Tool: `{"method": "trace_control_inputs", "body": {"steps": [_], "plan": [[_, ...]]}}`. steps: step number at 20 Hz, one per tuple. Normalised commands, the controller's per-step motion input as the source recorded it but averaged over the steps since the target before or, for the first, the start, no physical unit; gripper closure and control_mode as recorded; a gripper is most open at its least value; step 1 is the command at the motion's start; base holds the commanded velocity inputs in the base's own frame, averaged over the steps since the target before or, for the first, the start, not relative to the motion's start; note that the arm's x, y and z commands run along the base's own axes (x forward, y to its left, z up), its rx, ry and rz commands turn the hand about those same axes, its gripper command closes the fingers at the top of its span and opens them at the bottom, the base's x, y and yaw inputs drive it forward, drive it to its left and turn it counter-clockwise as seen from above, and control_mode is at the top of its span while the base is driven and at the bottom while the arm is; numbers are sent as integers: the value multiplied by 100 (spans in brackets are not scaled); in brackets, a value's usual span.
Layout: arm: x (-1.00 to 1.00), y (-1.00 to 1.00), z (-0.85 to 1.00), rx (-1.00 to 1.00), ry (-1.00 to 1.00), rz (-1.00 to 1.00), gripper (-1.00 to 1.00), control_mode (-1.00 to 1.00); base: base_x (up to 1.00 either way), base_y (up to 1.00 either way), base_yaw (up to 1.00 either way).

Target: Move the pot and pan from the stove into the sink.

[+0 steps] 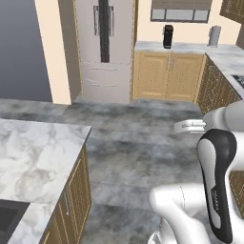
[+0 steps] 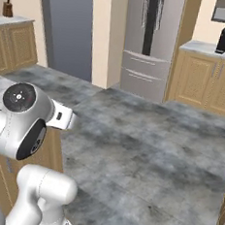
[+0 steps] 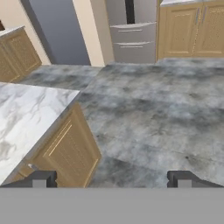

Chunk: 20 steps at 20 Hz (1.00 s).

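Pot and pan: we are not able to tell where either is sitting, so we are giving them no position. A dark patch at the far right edge, on the right-hand counter, is probably a corner of the stove (image 1: 239,80), but it is too cropped to be sure. A black recess at the near left corner of the marble counter (image 1: 38,152) is likely a corner of the sink (image 1: 9,217). What is lying in it we cannot tell.

The gripper (image 3: 113,179) is hanging over the floor (image 1: 138,143) just right of that counter's end. Its fingertips (image 3: 43,178) are standing as wide apart as they go, and nothing is between them.

Further out, the fridge (image 1: 105,47) is standing at the far wall. Wooden cabinets (image 1: 167,76) are to its right, with a black appliance (image 1: 167,36) on top.

Progress: we are judging this as the very start. Nothing is gripped and nothing is visibly in the basin. Both moves are looking undone. The arm is facing open floor, so the base is probably needing to turn right toward the stove side. After that come two pick-ups and two carries across to the near left.
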Motion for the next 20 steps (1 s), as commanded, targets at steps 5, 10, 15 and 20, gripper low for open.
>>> {"method": "trace_control_inputs", "body": {"steps": [5,10,15,20], "plan": [[0,0,0,0,0,0,-100,100,9,-27,-11],[0,0,0,0,0,0,-100,100,1,-55,-34],[0,0,0,0,0,0,-100,100,0,-47,-37],[0,0,0,0,0,0,-100,100,17,1,-19]]}}
